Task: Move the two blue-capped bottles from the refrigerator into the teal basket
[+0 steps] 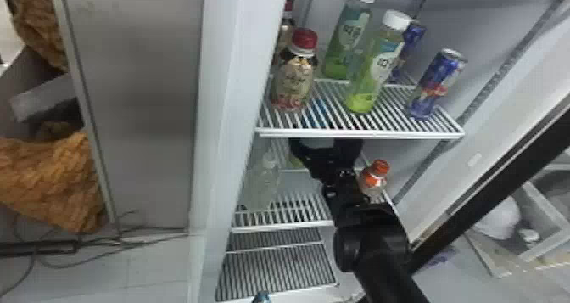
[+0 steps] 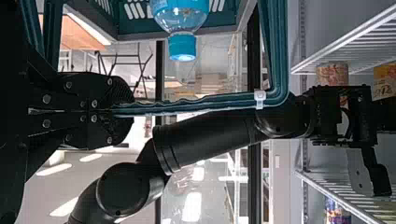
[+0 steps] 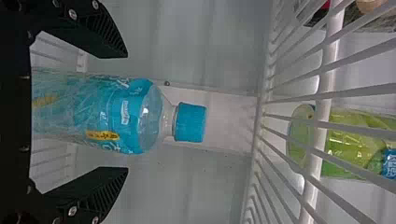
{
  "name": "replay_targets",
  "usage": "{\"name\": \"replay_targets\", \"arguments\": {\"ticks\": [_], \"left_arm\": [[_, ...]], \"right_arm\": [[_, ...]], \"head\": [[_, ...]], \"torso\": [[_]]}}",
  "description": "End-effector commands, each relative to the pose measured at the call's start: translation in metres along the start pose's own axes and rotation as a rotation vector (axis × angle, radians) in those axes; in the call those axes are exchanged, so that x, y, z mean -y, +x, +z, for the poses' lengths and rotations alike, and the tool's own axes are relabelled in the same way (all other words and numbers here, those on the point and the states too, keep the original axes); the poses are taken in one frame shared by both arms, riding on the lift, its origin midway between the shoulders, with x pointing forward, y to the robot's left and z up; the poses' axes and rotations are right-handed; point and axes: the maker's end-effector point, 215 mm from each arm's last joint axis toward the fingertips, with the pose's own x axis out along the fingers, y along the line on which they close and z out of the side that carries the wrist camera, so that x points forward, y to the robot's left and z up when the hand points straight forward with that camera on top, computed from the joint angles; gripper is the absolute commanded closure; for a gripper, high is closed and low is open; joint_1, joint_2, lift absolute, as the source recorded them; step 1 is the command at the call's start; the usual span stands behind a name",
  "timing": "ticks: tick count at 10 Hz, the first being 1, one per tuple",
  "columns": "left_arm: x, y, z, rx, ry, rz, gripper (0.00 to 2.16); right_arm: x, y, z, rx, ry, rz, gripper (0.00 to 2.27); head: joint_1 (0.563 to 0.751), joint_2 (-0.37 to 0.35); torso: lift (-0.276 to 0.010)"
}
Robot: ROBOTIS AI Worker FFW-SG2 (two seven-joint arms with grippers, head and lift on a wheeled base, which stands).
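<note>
In the head view, my right gripper [image 1: 326, 147] is inside the refrigerator below the upper rack, its fingers apart. In the right wrist view, a blue-capped bottle [image 3: 126, 114] stands between the spread fingers of my right gripper [image 3: 126, 112], with gaps on both sides. Blue of this bottle [image 1: 321, 111] shows through the rack in the head view. In the left wrist view, my left gripper [image 2: 123, 109] is shut on the handle of the teal basket [image 2: 280, 56]. The other blue-capped bottle [image 2: 182, 14] is at the basket, and its cap [image 1: 261, 297] peeks in at the head view's bottom edge.
The upper rack [image 1: 360, 133] holds red-capped bottles, white-capped green bottles [image 1: 375, 64] and blue cans [image 1: 437, 83]. An orange-capped bottle [image 1: 374, 179] stands right of my right arm, a clear bottle [image 1: 265, 181] left of it. The refrigerator's side wall [image 1: 224, 111] is at the left.
</note>
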Motion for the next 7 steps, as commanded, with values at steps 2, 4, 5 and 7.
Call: {"name": "replay_targets", "arguments": {"ticks": [2,4,5,7], "left_arm": [[0.001,0.000,0.001,0.006,-0.002,-0.004,1.14],[0.001,0.000,0.000,0.005,-0.004,-0.005,1.14],[0.001,0.000,0.001,0.007,-0.004,-0.005,1.14],[0.001,-0.001,0.000,0.009,-0.006,-0.008,1.14]], "right_arm": [[0.002,-0.002,-0.011,-0.023,-0.006,-0.003,0.37],[0.007,-0.007,-0.015,-0.027,-0.001,-0.015,0.55],[0.006,-0.010,-0.010,-0.010,-0.002,-0.014,0.55],[0.007,-0.021,0.000,0.031,-0.002,-0.014,0.55]], "head": [[0.695,-0.350],[0.695,-0.350],[0.695,-0.350],[0.695,-0.350]], "torso": [[-0.144],[-0.144],[-0.144],[-0.144]]}}
